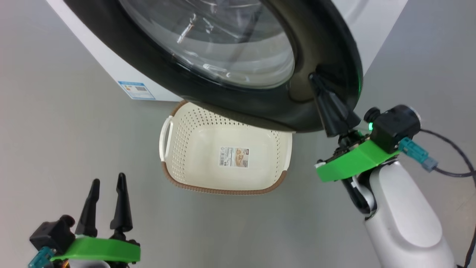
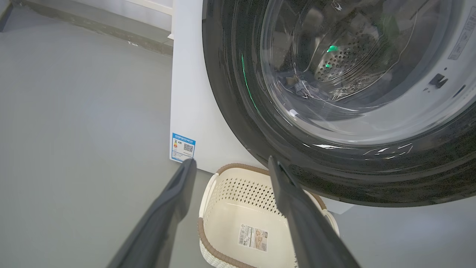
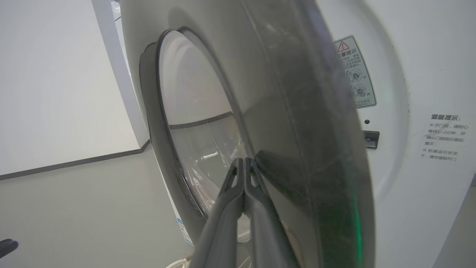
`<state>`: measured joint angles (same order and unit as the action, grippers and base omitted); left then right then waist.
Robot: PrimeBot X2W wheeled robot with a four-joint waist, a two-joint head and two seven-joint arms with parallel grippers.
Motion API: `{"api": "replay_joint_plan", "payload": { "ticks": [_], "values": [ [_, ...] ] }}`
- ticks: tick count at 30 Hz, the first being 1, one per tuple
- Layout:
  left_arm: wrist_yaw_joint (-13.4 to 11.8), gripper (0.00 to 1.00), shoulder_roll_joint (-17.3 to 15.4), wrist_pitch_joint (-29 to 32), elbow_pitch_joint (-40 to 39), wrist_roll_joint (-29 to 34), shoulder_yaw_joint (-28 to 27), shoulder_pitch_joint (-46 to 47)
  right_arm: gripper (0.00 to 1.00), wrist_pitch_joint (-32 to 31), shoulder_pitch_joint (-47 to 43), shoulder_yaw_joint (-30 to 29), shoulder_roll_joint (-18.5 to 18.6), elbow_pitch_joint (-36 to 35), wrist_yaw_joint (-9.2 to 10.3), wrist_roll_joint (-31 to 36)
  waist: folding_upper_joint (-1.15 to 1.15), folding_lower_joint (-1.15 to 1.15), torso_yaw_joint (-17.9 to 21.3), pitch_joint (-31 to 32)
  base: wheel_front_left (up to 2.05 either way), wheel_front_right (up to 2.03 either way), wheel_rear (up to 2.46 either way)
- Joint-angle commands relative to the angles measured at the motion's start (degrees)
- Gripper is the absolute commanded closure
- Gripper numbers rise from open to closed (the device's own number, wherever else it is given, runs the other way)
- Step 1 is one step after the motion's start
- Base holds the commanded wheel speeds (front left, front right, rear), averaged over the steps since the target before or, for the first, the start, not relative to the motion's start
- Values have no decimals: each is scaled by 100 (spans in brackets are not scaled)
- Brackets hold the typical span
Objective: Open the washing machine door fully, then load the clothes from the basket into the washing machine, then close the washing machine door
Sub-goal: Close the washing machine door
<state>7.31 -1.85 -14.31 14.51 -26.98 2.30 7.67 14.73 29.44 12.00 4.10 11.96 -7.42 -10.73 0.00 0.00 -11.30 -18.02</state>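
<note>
The washing machine door (image 1: 327, 56) stands ajar, its black ring hanging over the far rim of the basket (image 1: 223, 190). My right gripper (image 1: 314, 79) is shut, empty, its tips pressed against the ring's outer face (image 3: 297, 111) beside the glass. In the right wrist view the right gripper (image 3: 243, 160) shows the same contact, with a gap between door edge and washing machine (image 3: 409, 74). The basket (image 2: 245, 190) holds nothing but its label. Through the glass a dim bluish heap, the clothes (image 2: 297, 85), lies low in the drum. My left gripper (image 1: 108, 178) hovers open over the floor, left of the basket.
Grey floor surrounds the washing machine (image 1: 108, 63). A blue label sticker (image 1: 136, 90) sits at its lower front corner. A dark cable (image 1: 453, 149) trails from my right wrist. A wall with dark skirting (image 2: 111, 33) runs behind the machine.
</note>
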Motion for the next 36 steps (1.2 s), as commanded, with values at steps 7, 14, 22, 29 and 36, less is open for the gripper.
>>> {"api": "replay_joint_plan", "payload": {
  "ticks": [7,14,22,29,36],
  "values": [
    [18,0,-103,-69,-320,-265,-20,317,100,27,459,-184,118,-228,-7,55,0,0,-85,-468,0,0,0],
    [18,0,-103,-69,-461,-436,12,593,100,27,944,-325,286,-152,-7,164,0,0,-228,-880,0,0,0],
    [18,0,-103,-69,-594,-529,93,831,100,27,1667,-414,575,-12,-7,310,0,0,-314,-1179,0,0,0],
    [18,0,-103,-69,-711,-646,250,883,100,27,2313,-552,920,295,-7,437,0,0,-409,-1278,0,0,0],
    [18,0,-103,-69,-746,-639,370,879,100,27,2645,-745,1112,788,-7,558,0,0,-483,-1231,0,0,0]
  ]
}}
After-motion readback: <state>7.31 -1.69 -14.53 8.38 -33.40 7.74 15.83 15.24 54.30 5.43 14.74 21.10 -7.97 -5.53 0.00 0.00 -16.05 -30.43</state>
